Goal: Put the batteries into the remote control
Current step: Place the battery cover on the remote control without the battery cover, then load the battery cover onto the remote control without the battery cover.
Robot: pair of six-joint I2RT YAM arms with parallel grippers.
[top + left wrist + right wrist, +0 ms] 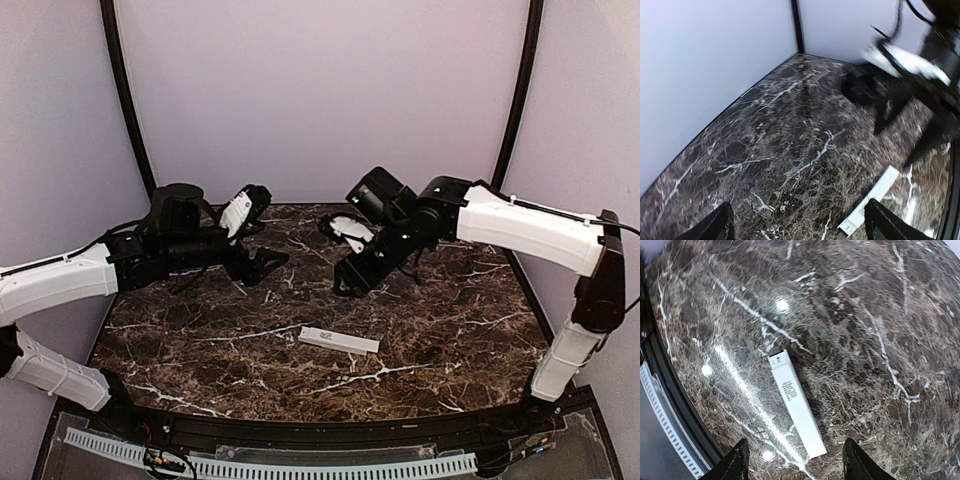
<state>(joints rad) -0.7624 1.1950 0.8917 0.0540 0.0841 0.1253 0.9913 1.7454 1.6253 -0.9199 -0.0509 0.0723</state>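
From where I stand the two arms look alike: the left arm (55,282) and the right arm (525,228) have long smooth white shells linked by chunky black joints. A thin black cable (105,240) trails along the left one near its round black motor housing (178,208), and tiny green lights (357,198) glow on the right one's black wrist. The left pincer (262,268) and right pincer (352,282) are matte black, each with a white block behind it.

Glare spots on the table (880,300); some motion blur.
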